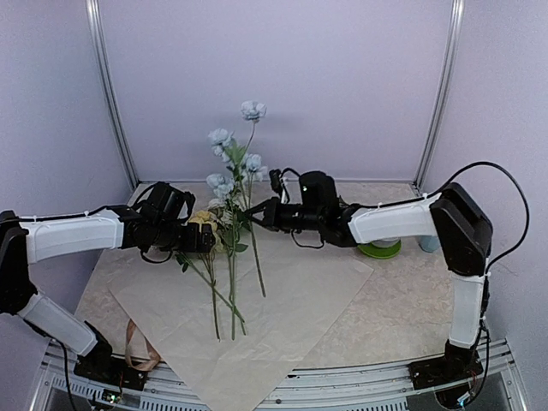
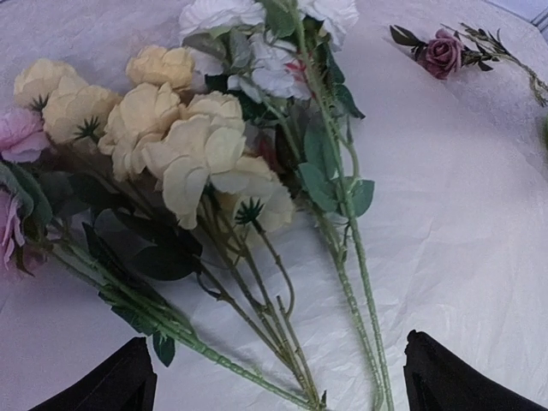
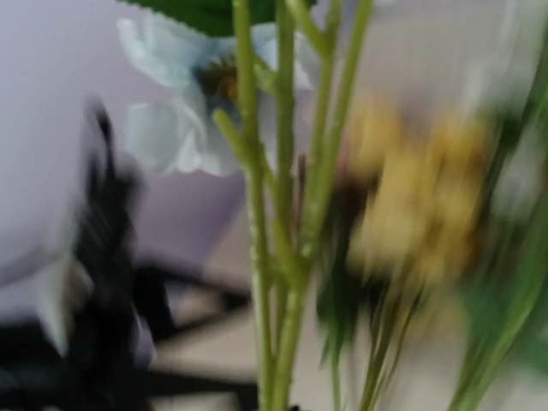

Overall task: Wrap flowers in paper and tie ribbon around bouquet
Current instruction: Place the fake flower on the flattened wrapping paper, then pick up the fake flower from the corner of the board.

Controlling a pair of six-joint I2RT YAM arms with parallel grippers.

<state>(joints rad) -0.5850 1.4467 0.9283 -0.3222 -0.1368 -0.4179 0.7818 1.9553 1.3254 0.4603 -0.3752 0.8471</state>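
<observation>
Right gripper [image 1: 261, 214] clenches upright blue flowers [image 1: 253, 110]; spread left gripper [image 1: 204, 238] hovers above yellow flowers [image 2: 184, 145], stems pointing nearward on paper [image 1: 308, 291]

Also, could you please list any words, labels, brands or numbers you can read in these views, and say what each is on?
None. No readable text appears on the thin off-white paper sheet, the yellow, pink and pale blue flowers with green stems, or the beige fabric ribbon.
</observation>
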